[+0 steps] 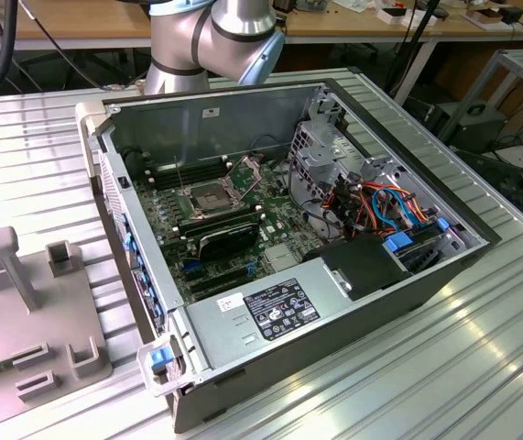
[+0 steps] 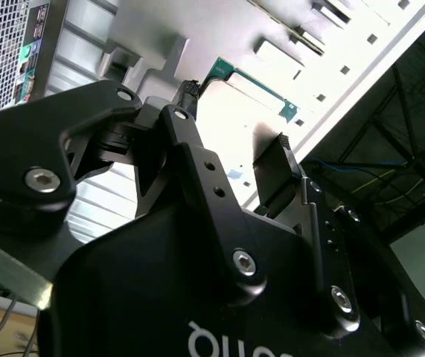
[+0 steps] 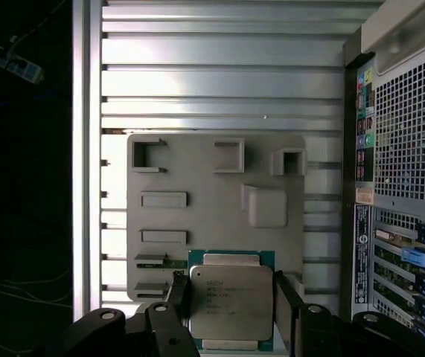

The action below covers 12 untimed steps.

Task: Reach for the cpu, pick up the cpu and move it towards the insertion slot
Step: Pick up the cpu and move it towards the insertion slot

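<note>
Directly between the two spread fingers [image 3: 286, 297], the cpu [image 3: 231, 301].

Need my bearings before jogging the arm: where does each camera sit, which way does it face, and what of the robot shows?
Exterior view: off the arm, raised, looking down into the open computer case with the insertion slot; the arm shows behind it.
First wrist view: on the wrist, facing straight down on the cpu held above the grey fixture plate; the gripper shows.
Second wrist view: close behind the gripper, looking obliquely along it.
Shared: both wrist views show gripper and cpu.
</note>
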Available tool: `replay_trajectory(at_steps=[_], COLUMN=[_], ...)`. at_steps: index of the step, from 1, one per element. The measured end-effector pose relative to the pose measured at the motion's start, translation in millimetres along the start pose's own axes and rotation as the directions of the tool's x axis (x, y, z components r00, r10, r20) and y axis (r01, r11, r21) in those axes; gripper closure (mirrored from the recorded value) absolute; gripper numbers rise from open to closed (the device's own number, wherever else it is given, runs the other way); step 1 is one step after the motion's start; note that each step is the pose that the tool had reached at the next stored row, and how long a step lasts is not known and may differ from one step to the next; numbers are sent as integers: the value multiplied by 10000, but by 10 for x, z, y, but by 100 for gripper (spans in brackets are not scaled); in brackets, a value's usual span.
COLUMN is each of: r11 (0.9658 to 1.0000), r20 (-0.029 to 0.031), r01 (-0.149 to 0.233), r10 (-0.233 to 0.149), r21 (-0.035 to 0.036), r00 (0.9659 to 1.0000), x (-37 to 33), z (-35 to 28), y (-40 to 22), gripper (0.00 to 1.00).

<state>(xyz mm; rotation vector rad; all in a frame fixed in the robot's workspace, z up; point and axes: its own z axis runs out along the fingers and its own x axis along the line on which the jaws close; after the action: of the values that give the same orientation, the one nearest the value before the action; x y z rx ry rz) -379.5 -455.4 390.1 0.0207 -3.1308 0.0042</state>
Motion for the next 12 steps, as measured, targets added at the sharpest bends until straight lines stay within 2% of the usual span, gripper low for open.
replay_trajectory(at_steps=[12], r11=[10000], r20=[0], r01=[1], r10=[-1], r21=[0], r00=[10000], x=[-71], z=[-1], y=[-1], gripper=[45])
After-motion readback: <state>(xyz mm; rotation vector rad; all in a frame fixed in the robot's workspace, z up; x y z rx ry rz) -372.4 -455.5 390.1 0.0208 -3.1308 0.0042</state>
